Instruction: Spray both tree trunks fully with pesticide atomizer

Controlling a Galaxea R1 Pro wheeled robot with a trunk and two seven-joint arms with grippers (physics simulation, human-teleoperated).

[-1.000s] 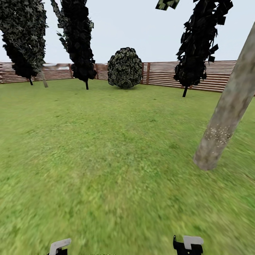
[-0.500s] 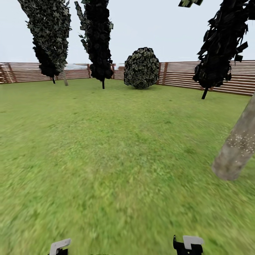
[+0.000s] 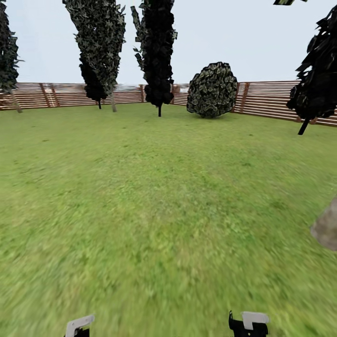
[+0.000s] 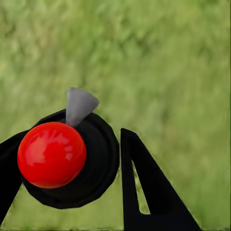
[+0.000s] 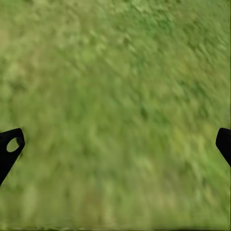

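Carrying the pesticide atomizer (image 4: 62, 156) between the closed fingers of the left hand (image 4: 67, 192), ready for spraying. Right hand (image 5: 115, 144) spread wide, empty. Speckled tree trunk (image 3: 326, 228) off beside the lawn (image 3: 154, 201).

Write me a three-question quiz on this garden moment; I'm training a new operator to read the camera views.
1. True or false: the left gripper is shut on the atomizer.
2. The right gripper is: A open over grass, B shut on a branch, C pressed to the fence.
3. At which edge of the head view does the tree trunk sit?

Key: 1 true. 2 A. 3 The right edge, low down, mostly cut off.
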